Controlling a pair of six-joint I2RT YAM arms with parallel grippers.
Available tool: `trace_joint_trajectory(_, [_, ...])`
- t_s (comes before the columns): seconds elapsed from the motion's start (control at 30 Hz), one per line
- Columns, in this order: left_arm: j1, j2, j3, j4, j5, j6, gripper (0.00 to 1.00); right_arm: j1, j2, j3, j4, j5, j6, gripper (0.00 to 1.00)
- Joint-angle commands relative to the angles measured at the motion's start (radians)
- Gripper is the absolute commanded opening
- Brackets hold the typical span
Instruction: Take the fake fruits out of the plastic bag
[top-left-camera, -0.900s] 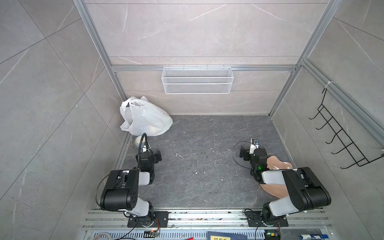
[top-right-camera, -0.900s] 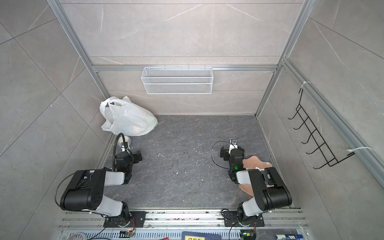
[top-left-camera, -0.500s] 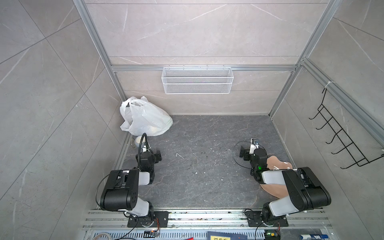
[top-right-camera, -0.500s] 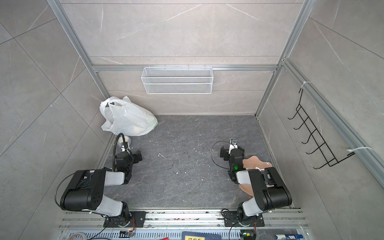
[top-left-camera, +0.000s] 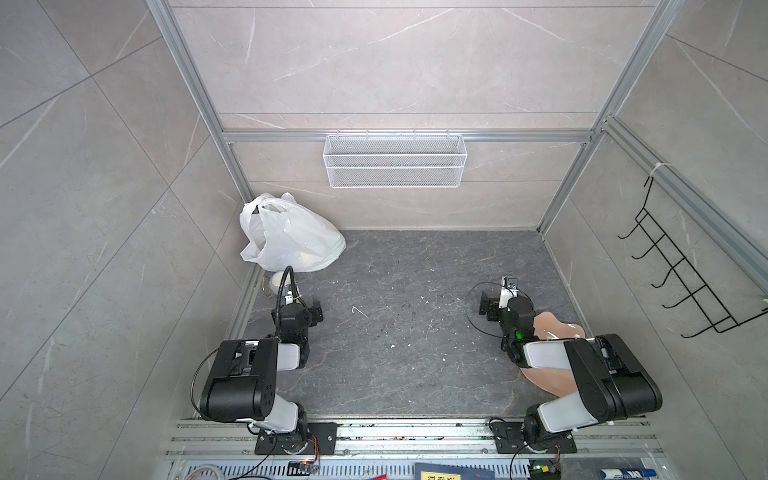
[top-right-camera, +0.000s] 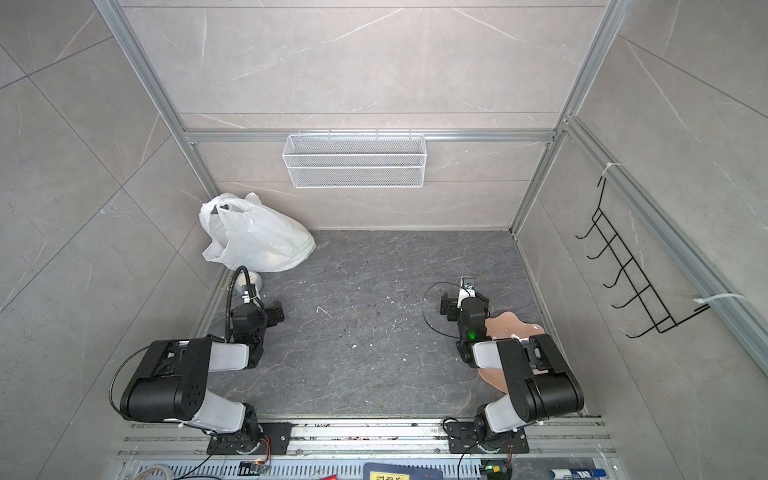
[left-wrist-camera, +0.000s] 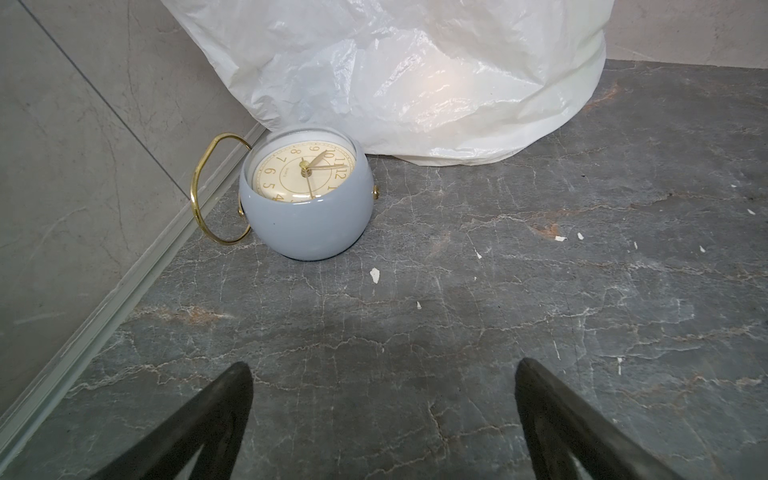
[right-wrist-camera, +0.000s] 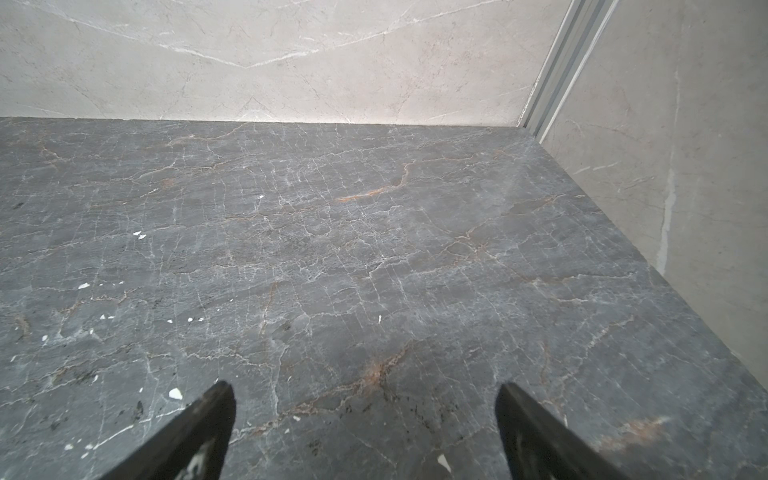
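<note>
Thin crinkly translucent white plastic bag (top-left-camera: 291, 239) slumped in far-left corner of dark grey marble bench (top-left-camera: 395, 332), round pale-blue clock (left-wrist-camera: 305, 195) just beside. Left fingers (left-wrist-camera: 216, 415) & right fingers (right-wrist-camera: 208, 419) spread wide, gripping nothing, low over bench.

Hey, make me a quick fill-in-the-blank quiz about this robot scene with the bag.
1. The plastic bag stands in the far ____ corner.
2. The left gripper and right gripper are both ____.
3. The pink plate lies partly under the ____ arm.
4. The clock lies between the left gripper and the ____.
Missing words: left; open; right; plastic bag.
</note>
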Motion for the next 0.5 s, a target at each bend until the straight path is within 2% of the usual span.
trace_joint_trajectory(0.0, [-0.003, -0.019, 0.020, 0.030, 0.021, 0.026, 1.00, -0.002, -0.008, -0.021, 0.052, -0.045, -0.036, 1.00])
trace_joint_trajectory(0.07, [-0.006, -0.055, 0.011, 0.016, 0.030, 0.034, 1.00, 0.000, -0.051, -0.051, 0.070, -0.082, -0.055, 1.00])
trace_joint_trajectory(0.13, [-0.043, -0.126, 0.002, -0.013, -0.035, 0.050, 1.00, 0.010, -0.136, -0.076, 0.043, -0.083, -0.071, 0.99])
trace_joint_trajectory(0.27, [-0.102, -0.304, 0.055, -0.262, -0.073, 0.046, 1.00, 0.047, -0.345, -0.099, -0.069, -0.066, -0.098, 1.00])
trace_joint_trajectory(0.33, [-0.121, -0.392, 0.076, -0.350, -0.074, -0.038, 1.00, 0.063, -0.461, -0.081, -0.173, -0.079, -0.097, 1.00])
trace_joint_trajectory(0.47, [-0.124, -0.530, 0.207, -0.615, -0.078, -0.322, 1.00, 0.074, -0.663, -0.004, -0.401, -0.172, -0.011, 1.00])
